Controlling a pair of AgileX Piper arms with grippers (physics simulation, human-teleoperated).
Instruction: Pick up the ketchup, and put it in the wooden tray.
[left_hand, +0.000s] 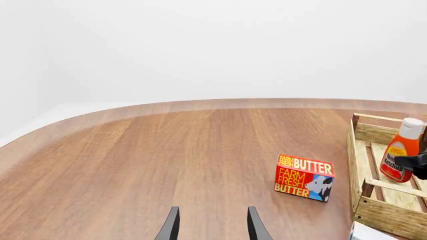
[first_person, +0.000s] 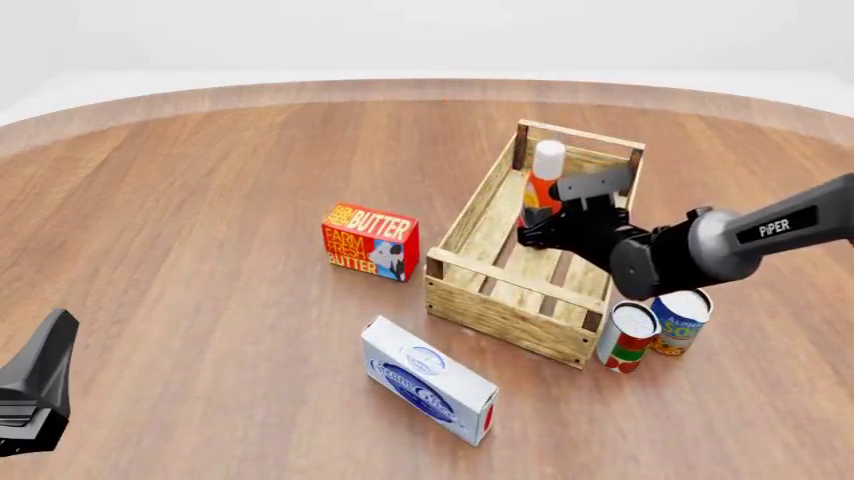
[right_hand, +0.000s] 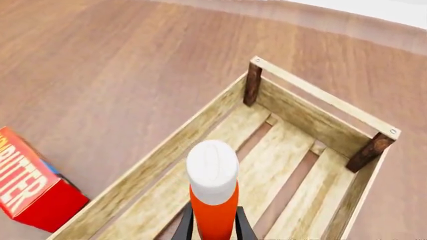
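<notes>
The ketchup (first_person: 539, 188) is a red-orange bottle with a white cap, upright over the far part of the wooden tray (first_person: 475, 225). My right gripper (first_person: 545, 228) is shut on its lower body. In the right wrist view the bottle (right_hand: 213, 200) rises between the two fingers above the tray's slatted floor (right_hand: 280, 165). In the left wrist view the ketchup (left_hand: 402, 151) stands inside the tray (left_hand: 373, 210). My left gripper (left_hand: 211, 226) is open and empty, low over bare table at the near left.
A red butter box (first_person: 370, 241) lies left of the tray. A blue-and-white box (first_person: 430, 379) lies near the tray's front. Two cans (first_person: 654, 328) stand by the tray's near right corner. The round table's edge (first_person: 267, 90) curves behind.
</notes>
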